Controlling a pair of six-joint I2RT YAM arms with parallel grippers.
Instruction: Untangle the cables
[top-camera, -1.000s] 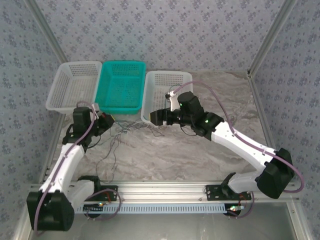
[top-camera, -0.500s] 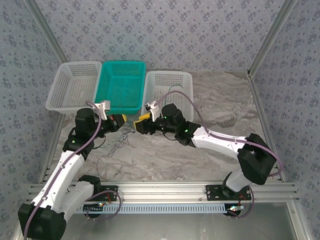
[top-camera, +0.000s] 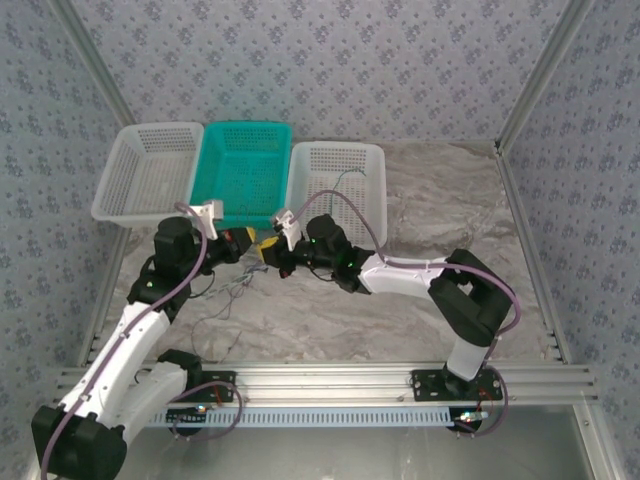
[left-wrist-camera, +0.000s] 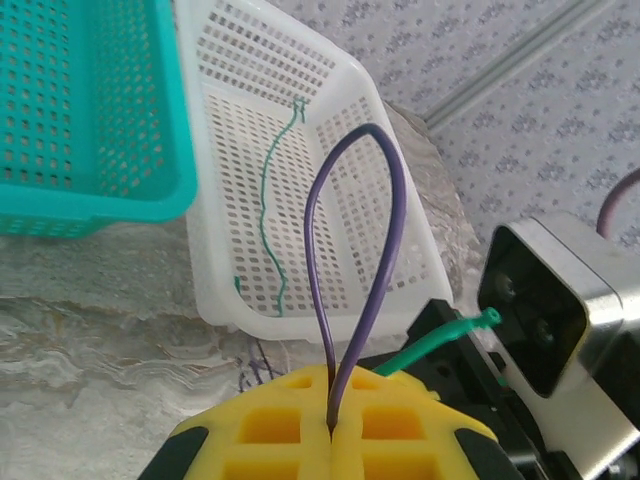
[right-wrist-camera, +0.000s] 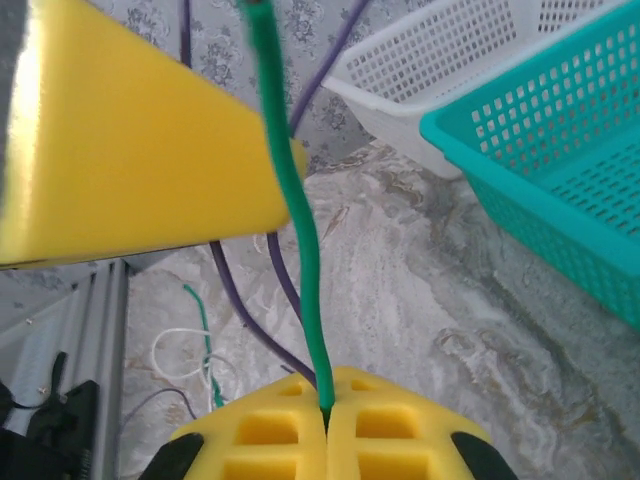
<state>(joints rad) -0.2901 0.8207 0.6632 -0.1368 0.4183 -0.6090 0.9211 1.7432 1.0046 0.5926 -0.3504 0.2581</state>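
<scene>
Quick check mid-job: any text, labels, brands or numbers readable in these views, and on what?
None readable.
No lettering on the teal basket, left white basket, right white basket, left pincer, right pincer or patterned walls.
Any print on the small board at the near rail is too small to read.

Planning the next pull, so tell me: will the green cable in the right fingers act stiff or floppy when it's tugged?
Likely light and bendy, yet springy over short lengths: the green cable stands nearly straight above the right fingers. It may drag the purple cable running beside it.
</scene>
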